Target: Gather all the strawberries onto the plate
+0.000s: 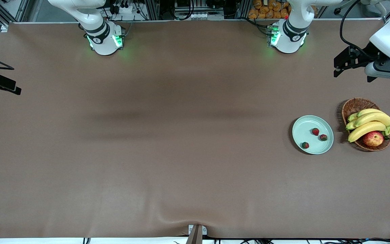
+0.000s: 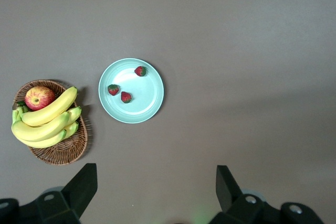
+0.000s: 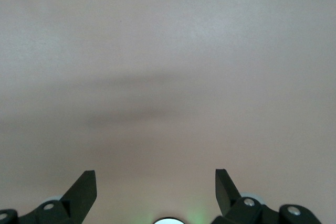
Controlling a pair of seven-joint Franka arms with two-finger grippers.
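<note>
All three strawberries [image 1: 315, 131] lie in the plate [image 1: 303, 127] near the surface's left-arm end, beside the basket [image 1: 354, 105]; their pointing is unclear. Left gripper [image 1: 342, 64] and right gripper [image 3: 156, 182] hover wide, empty.

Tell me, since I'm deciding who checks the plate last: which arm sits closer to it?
Left. The left gripper hangs open near the round mint-green plate holding three small red strawberries; the right gripper, also open, sees only bare brown table.
</note>
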